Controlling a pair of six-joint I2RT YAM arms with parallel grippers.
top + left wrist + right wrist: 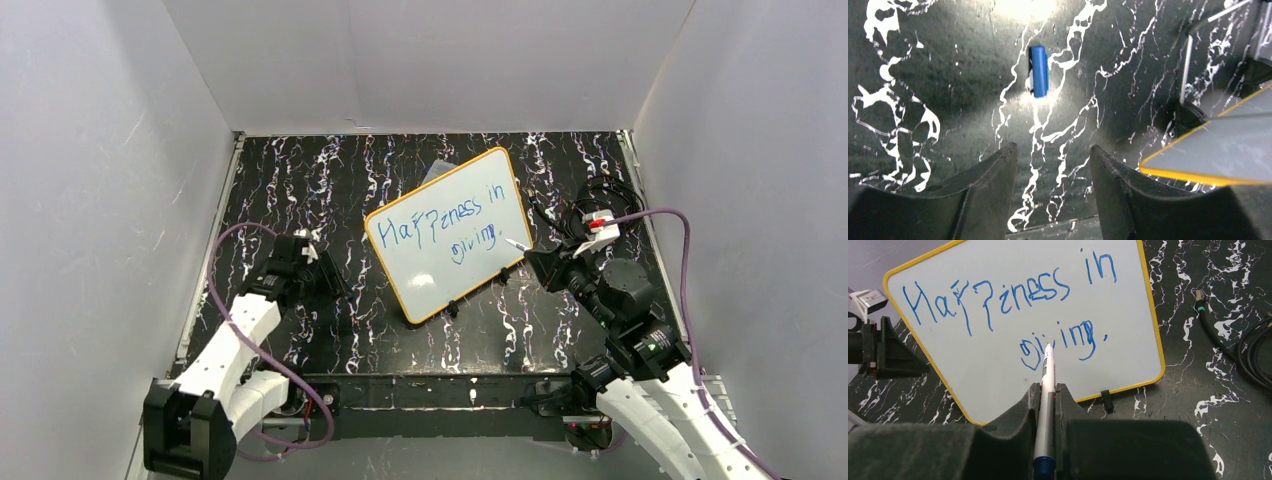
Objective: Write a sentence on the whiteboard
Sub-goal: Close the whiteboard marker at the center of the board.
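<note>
The whiteboard (448, 235) with its orange-yellow frame stands tilted at mid-table. Blue lettering, the sentence (445, 222), reads "Happiness in giving." in two lines (1013, 295). My right gripper (535, 262) is at the board's right edge, shut on a white marker (1047, 385) with a blue end. In the right wrist view the marker's tip lies over the word "giving". I cannot tell whether it touches the whiteboard (998, 375). My left gripper (310, 262) hovers left of the board, open and empty (1053, 150). A blue marker cap (1038, 70) lies on the table ahead of it.
The table is black marble-patterned (330, 180), with white walls on three sides. Coiled black cables (600, 195) lie at the back right. Black clips (1105, 401) hold the board's lower edge. A board corner (1218, 150) shows right of the left fingers.
</note>
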